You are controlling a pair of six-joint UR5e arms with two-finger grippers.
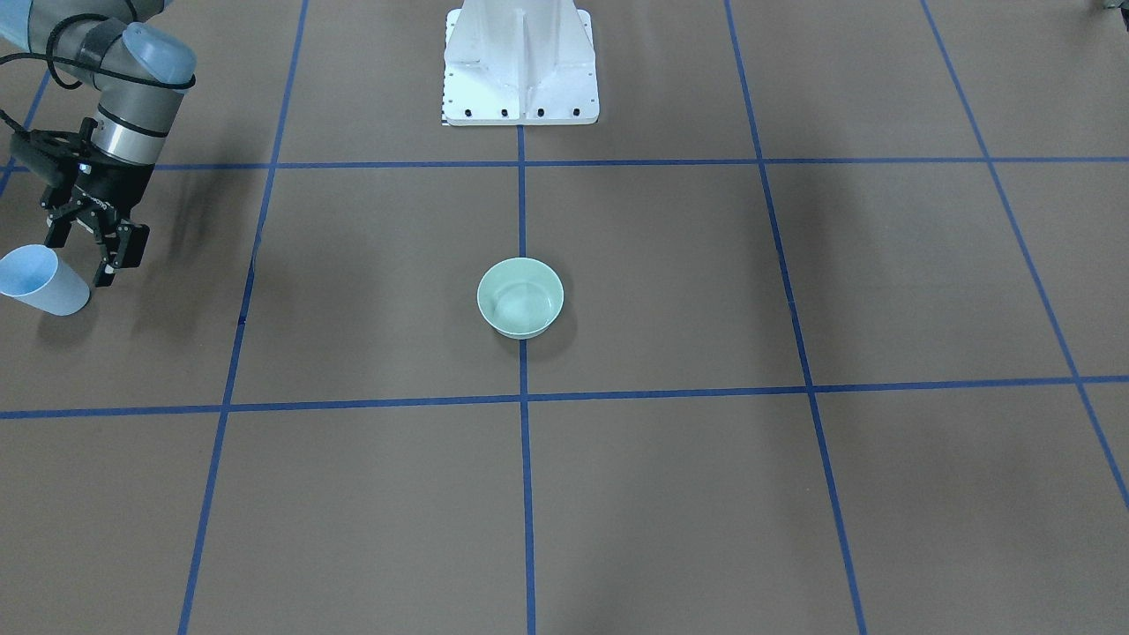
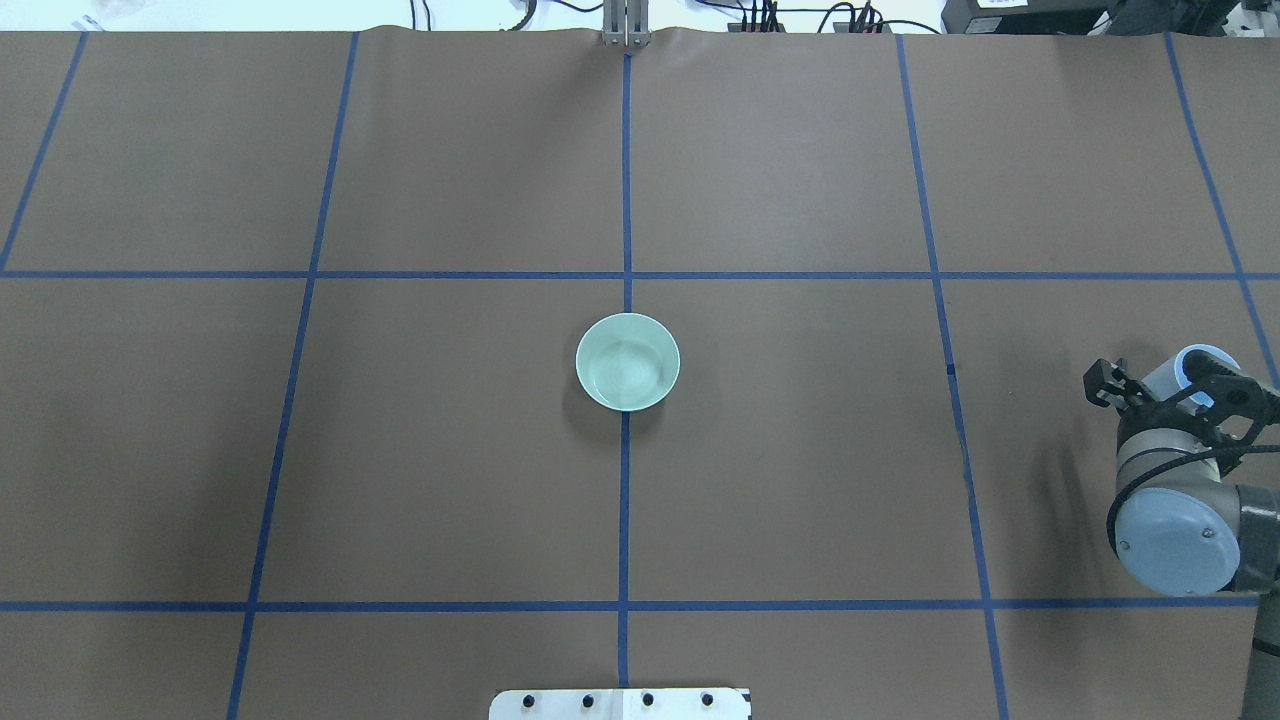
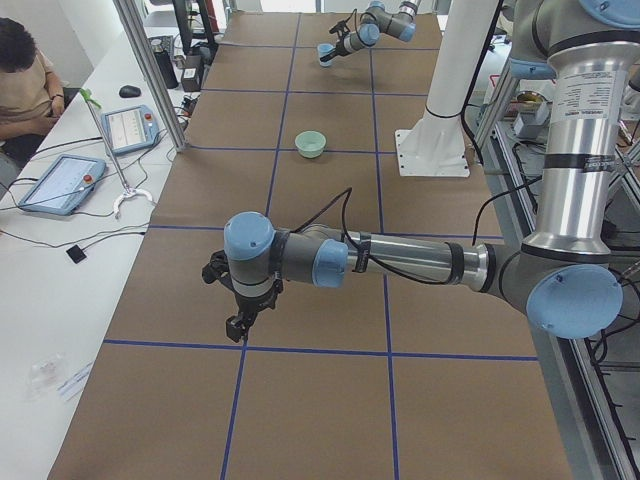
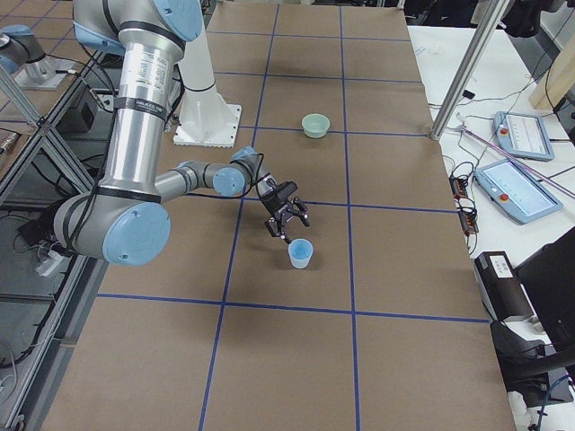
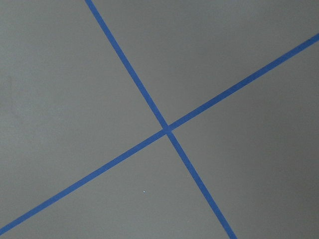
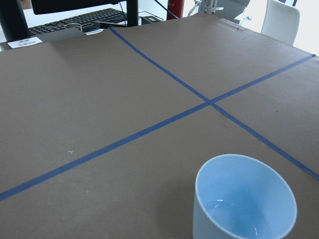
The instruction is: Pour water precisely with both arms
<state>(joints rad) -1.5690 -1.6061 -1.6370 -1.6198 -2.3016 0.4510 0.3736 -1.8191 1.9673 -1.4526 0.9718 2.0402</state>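
Kid: Is the pouring done?

Me: No, I think it has hardly begun. The blue cup (image 1: 42, 280) stands upright on the tabletop (image 2: 450, 150). The water (image 6: 239, 214) is in it, and I see it only as a few small shiny spots near the bottom. My right gripper (image 1: 85, 250) hangs just beside the cup, spread wide, with nothing in it.

Kid: Where does the water go?

Me: I guess into the green bowl (image 2: 627, 361) in the middle. From above, the cup is far out at 3 o'clock from the bowl, well apart from it. I cannot tell if the bowl has any water in it.

Kid: And your other gripper?

Me: My left gripper (image 3: 238, 325) hangs high over the tabletop, far off at about 9 o'clock from the bowl. It shows only from the side, so I cannot tell if it is spread or clenched.

Kid: So what is left to do?

Me: Nearly all of it, I think: grab the cup, carry it over and tip it slowly.

Kid: What is the place like?

Me: The tabletop is brown paper, and blue tape lines (image 2: 625, 500) make big squares on it. My white base (image 1: 520, 62) is at 6 o'clock from the bowl. Beside the tabletop is a white desk (image 3: 60, 300) with a screen pad (image 3: 62, 183), and a person (image 3: 25, 80) sits there.
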